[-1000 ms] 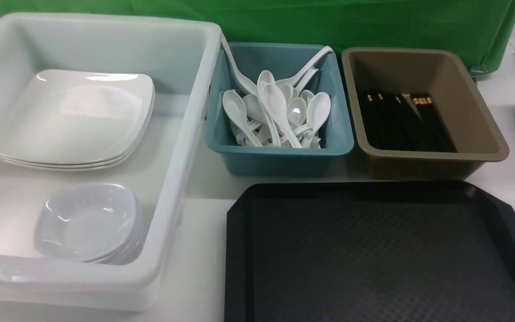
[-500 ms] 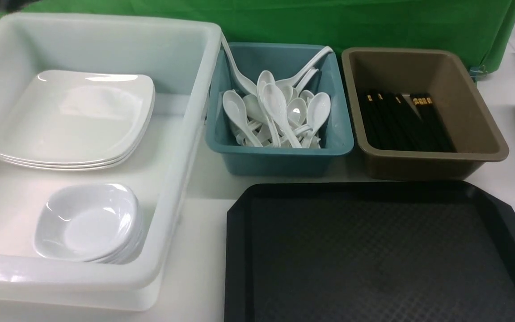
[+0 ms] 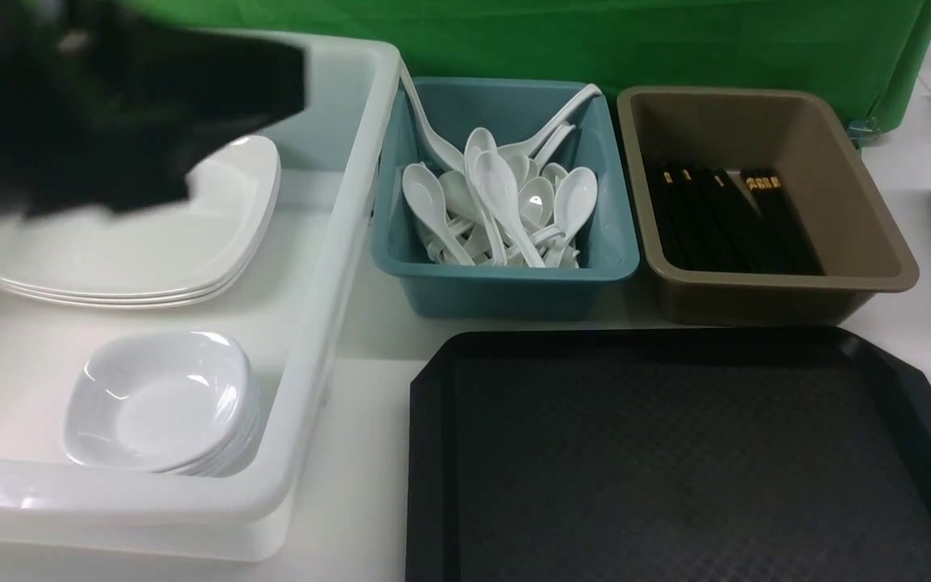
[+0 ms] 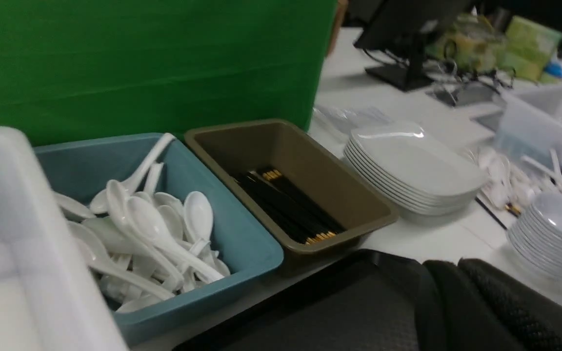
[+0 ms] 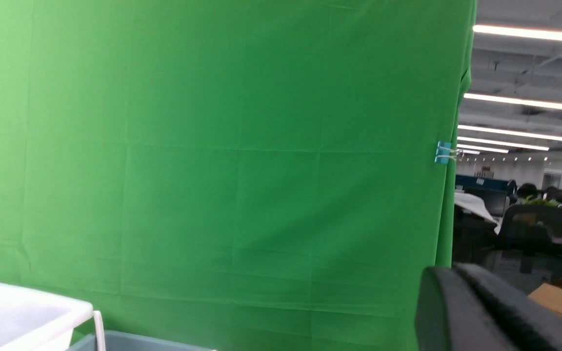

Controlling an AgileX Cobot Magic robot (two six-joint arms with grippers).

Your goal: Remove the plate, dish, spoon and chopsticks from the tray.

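The black tray (image 3: 676,469) lies bare at the front right; its corner also shows in the left wrist view (image 4: 339,312). Large white plates (image 3: 150,242) are stacked in the white tub (image 3: 336,267), with small deep dishes (image 3: 158,404) nested in front of them. White spoons (image 3: 506,210) fill the teal bin and black chopsticks (image 3: 732,222) lie in the brown tub. My left arm (image 3: 94,105) is a dark blur above the tub's far left corner. The left gripper (image 4: 454,263) is shut and holds nothing. The right gripper (image 5: 449,270), also shut and holding nothing, faces the green backdrop.
The teal bin (image 3: 506,287) and brown tub (image 3: 789,295) stand side by side behind the tray. More white plates (image 4: 412,170) and small dishes (image 4: 554,234) are stacked on the table to the right. A green backdrop (image 3: 595,40) closes the far side.
My left arm has swung into the front view, now covering the white tub's far left corner and part of the plate stack. The tubs, bins and tray have stayed put.
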